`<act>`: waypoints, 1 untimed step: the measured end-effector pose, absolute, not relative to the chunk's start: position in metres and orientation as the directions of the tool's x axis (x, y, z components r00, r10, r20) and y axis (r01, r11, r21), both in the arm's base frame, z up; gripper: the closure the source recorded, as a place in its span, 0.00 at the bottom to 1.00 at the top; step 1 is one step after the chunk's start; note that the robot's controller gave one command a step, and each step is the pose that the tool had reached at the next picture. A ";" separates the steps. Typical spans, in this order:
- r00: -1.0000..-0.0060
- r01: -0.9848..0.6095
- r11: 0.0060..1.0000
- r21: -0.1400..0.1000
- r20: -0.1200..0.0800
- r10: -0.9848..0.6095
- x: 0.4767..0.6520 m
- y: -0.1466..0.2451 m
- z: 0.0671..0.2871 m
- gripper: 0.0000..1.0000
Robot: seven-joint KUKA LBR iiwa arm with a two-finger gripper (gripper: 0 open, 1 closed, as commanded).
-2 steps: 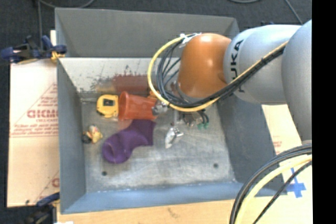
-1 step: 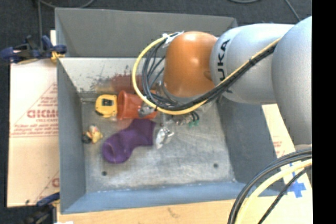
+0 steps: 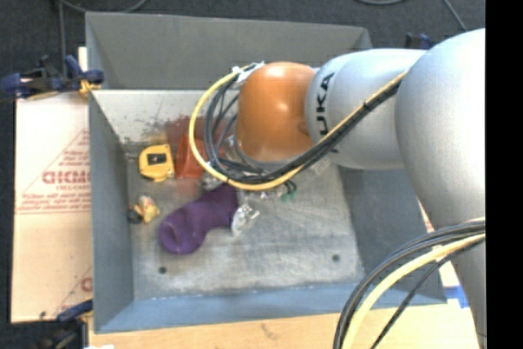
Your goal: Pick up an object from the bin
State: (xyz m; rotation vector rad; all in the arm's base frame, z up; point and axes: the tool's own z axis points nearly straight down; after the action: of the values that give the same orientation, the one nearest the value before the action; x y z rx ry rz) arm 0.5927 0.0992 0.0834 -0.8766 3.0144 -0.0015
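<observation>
My gripper (image 3: 243, 217) reaches down in the middle of the bin, mostly hidden under the arm's orange cover. A clear, crumpled plastic-like thing sits right at the right end of a purple soft sock-like thing (image 3: 194, 225) lying on the bin floor. Whether my gripper touches or holds the purple thing cannot be told. A red-orange block (image 3: 185, 156) lies behind the purple thing, partly covered by the cables.
A yellow tape measure (image 3: 155, 162) lies left of the red-orange block near the left wall. A small yellow and white toy (image 3: 145, 211) rests by the left wall. The arm and its cables cover the bin's back right part.
</observation>
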 end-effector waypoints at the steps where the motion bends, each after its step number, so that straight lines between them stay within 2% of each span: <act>1: -0.839 -0.544 0.839 -0.001 -0.004 -0.544 0.592 0.098 0.083 1.00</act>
State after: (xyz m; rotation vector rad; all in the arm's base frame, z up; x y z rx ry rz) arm 0.5921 0.0984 0.0833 -0.8905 3.0087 -0.0006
